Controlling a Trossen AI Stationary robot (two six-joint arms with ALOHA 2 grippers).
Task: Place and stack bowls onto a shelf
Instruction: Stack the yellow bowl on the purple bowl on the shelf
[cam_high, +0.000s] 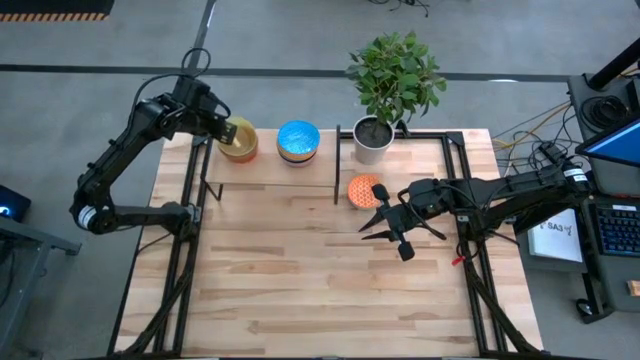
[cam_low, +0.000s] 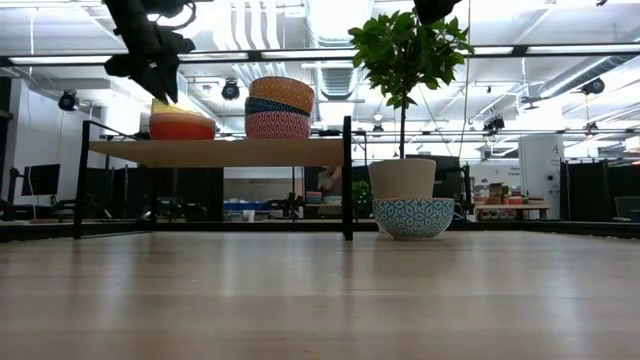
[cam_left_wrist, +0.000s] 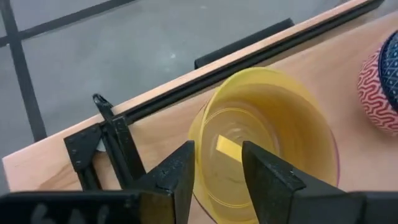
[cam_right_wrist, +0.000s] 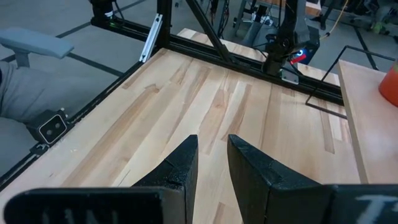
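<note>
The shelf (cam_high: 270, 170) stands along the table's far left; its plank (cam_low: 215, 151) carries two stacks. The left stack is a yellow bowl (cam_left_wrist: 267, 137) nested in a red-orange bowl (cam_low: 182, 128). The right stack (cam_low: 278, 110) is three patterned bowls, with blue showing on top (cam_high: 298, 140). Another bowl, orange inside (cam_high: 366, 190) and blue-patterned outside (cam_low: 413, 217), sits on the table by the shelf's right post. My left gripper (cam_left_wrist: 216, 171) is open just over the yellow bowl's near rim, one finger on each side of the wall. My right gripper (cam_right_wrist: 212, 155) is nearly closed above the table, near the orange bowl. My left gripper comes down slanting from above over the yellow bowl's rim (cam_left_wrist: 202, 134), one finger (cam_left_wrist: 180, 174) outside the wall and one finger (cam_left_wrist: 267, 177) inside. A gap shows between the fingers, and I cannot tell whether either touches the bowl.
A white pot (cam_high: 372, 140) with a leafy plant (cam_low: 405, 50) stands at the far edge, right of the shelf and just behind the blue-patterned bowl. Black frame rails run along the table's sides (cam_high: 470, 200). Bare wood spreads over the near half (cam_high: 320, 290).
</note>
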